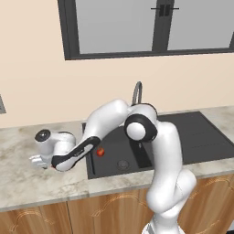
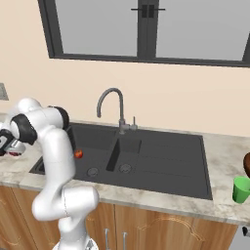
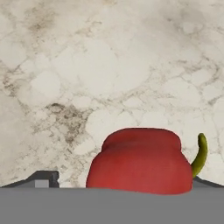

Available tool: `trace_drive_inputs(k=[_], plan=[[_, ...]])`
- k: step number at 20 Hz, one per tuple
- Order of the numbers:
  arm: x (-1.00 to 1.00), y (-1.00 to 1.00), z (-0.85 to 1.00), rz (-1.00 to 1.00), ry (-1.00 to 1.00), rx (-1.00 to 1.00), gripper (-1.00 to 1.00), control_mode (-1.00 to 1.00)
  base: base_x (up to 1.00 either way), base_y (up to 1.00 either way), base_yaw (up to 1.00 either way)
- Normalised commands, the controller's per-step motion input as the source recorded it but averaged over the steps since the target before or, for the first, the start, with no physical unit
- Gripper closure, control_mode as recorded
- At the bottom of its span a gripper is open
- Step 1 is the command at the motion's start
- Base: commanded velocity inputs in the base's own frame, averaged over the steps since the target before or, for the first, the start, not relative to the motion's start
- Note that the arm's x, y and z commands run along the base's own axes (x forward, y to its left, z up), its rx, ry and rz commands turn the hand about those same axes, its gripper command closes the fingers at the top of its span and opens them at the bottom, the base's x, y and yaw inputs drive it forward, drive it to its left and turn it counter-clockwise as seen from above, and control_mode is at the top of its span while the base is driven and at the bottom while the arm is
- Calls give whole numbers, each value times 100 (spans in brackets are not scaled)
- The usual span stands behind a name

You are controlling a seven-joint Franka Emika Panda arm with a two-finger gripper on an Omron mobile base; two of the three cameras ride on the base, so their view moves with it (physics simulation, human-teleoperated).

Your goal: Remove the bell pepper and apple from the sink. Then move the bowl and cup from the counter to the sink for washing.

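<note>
Gripper: your gripper [image 1: 39, 161] hangs low over the counter [image 1: 27, 183] left of the sink [image 2: 161, 166], jaws spread wide to either side of the bell pepper [image 3: 140, 161].
Bell pepper: it appears to rest on the marbled stone between the finger tips, held by neither, stem to one side.
Apple: the apple [image 1: 100, 152] lies in the left basin, yet to be lifted.
Cup: the green cup [image 2: 241, 189] waits on the far right counter.
Risk: you could knock the lumpy pepper rolling if you lift away crookedly; a finger tip catching its side would send it toward the sink edge.
</note>
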Motion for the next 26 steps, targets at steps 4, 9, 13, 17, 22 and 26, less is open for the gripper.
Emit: trace_drive_inputs(k=[4,9,13,17,22,26], plan=[[2,-7,16,-9,2,-7,-100,-100,0,0,0],[-2,-19,27,-8,6,-2,-100,-100,0,0,0],[-9,-27,28,-8,8,0,-100,-100,0,0,0],[-11,-37,31,-5,5,0,-100,-100,0,0,0],[-14,-41,34,-2,1,0,-100,-100,0,0,0],[-17,-40,40,0,0,0,-100,-100,0,0,0]])
